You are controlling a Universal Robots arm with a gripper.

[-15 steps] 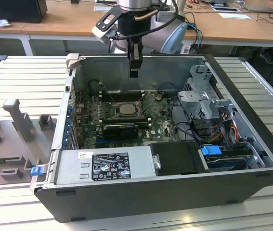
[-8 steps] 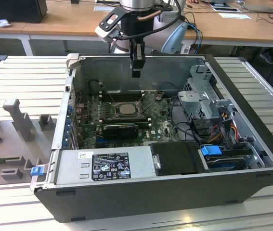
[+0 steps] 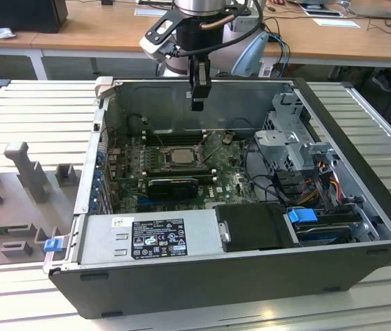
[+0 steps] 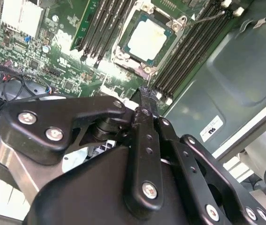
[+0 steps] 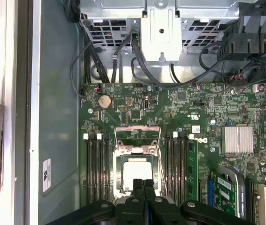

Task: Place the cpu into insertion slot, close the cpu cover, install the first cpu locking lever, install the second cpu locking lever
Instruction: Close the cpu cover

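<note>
The cpu (image 5: 137, 169) lies flat in the insertion slot (image 5: 119, 169) on the green motherboard, its pale metal face up; it also shows in the exterior view as the cpu (image 3: 179, 156) and in the second wrist view as the cpu (image 4: 147, 41). The cpu cover (image 5: 138, 129), a thin metal frame, stands swung open at the socket's edge. A thin wire lever (image 4: 209, 18) lies beside the socket. My gripper (image 3: 196, 103) hangs above the open case, over the socket. Its black fingers (image 5: 138, 185) are pressed together with nothing between them, so the gripper (image 4: 144, 91) is shut.
Black memory slots (image 5: 97, 168) flank the socket on both sides. A drive cage (image 3: 288, 134) with cables fills the exterior view's right, and the power supply (image 3: 147, 234) sits at the front. A finned heatsink (image 5: 238, 139) stands on the board. Case walls (image 3: 202, 93) surround everything.
</note>
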